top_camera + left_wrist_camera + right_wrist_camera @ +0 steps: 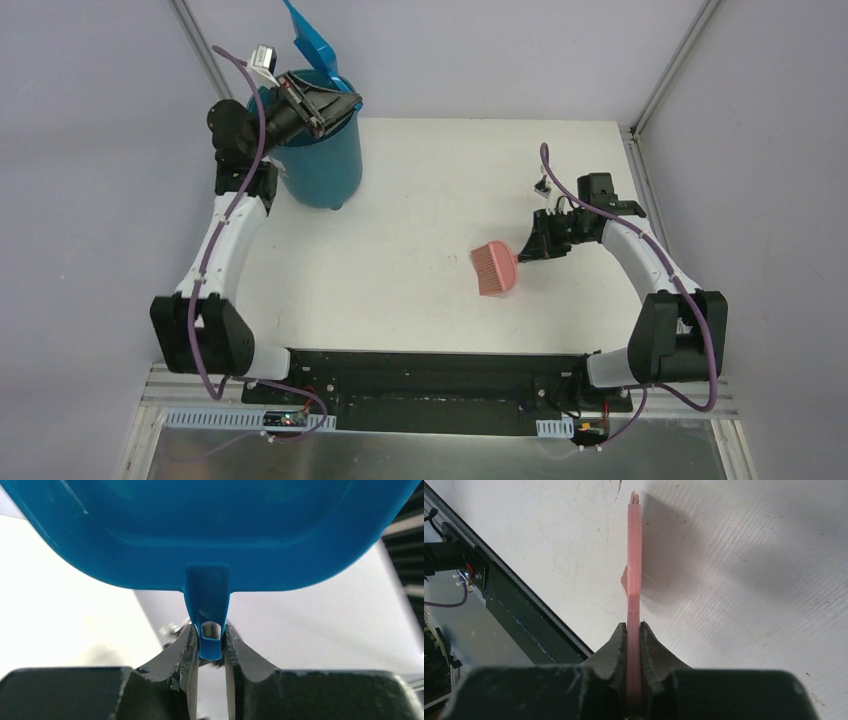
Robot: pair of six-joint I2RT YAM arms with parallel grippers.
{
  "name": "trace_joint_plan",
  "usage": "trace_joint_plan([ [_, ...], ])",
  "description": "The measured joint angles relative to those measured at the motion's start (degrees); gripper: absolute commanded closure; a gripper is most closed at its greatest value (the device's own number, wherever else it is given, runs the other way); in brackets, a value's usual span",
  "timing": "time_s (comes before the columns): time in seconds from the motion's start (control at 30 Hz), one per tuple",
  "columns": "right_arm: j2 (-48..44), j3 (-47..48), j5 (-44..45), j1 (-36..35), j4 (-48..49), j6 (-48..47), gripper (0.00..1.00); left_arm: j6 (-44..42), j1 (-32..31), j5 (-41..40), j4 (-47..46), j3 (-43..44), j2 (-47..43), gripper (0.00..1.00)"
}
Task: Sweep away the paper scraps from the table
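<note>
Left fingers (182,655) pinch the blue plastic dustpan (210,530) by its handle over the teal round bin (325,165) at ten o'clock. Right fingers (618,647) pinch the pink bristle brush (494,270) at three o'clock. No paper scraps show on the white flat desk (400,220): sweeping looks finished.

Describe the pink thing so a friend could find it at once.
Look at the big white table; the right arm reaches in from its right edge. Pinched in its jaws is a flat, fan-shaped brush. It is the only pink thing there, unlike the blue dustpan and teal bin at the far left corner.
</note>
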State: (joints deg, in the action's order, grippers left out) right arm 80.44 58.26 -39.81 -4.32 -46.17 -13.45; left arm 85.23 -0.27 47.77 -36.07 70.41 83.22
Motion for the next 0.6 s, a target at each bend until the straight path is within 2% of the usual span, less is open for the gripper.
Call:
trace_joint_plan([
  [0.07,0.0,0.0,0.0,0.0,0.0,0.0,1.0,-11.34,-1.11,0.26,13.77,3.87,-4.28,1.0],
  [0.27,0.04,0.0,0.0,0.0,0.0,0.0,1.0,-37.18,-4.79,-3.5,43.67,10.69,-10.67,1.0],
  [0.43,0.17,0.0,-0.02,0.0,0.0,0.0,1.0,-52.13,-9.42,-11.56,62.66,9.86,-11.3,1.0],
  [0.6,0.37,0.0,0.0,0.0,0.0,0.02,1.0,-61.31,-13.81,-17.73,76.48,6.95,-11.37,1.0],
])
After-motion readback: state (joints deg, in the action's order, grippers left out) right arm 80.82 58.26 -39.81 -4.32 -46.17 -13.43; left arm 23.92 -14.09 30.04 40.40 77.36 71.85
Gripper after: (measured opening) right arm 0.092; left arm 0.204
